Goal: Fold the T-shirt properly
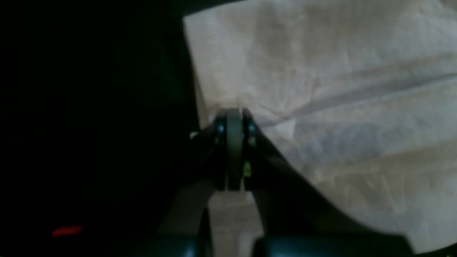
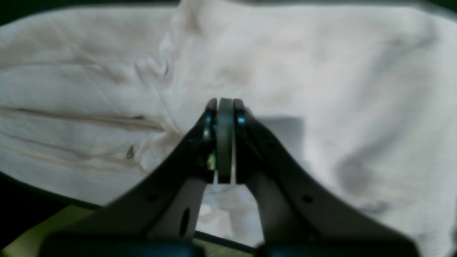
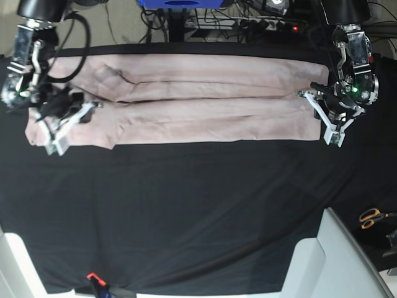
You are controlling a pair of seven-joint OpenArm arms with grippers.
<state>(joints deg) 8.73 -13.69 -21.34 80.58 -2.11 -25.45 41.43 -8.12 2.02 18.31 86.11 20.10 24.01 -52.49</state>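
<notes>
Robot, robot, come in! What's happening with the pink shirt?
Both jaws shut, left gripper and right gripper at opposite ends. T-shirt folded into a long strip on the black cloth. Nothing in the way.

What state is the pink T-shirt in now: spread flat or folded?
Folded lengthwise: the T-shirt lies as a long narrow band, its layered edges running along it.

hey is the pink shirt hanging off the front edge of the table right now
No, in the base view the T-shirt lies flat as a long folded strip along the far side of the black table covering.
</notes>
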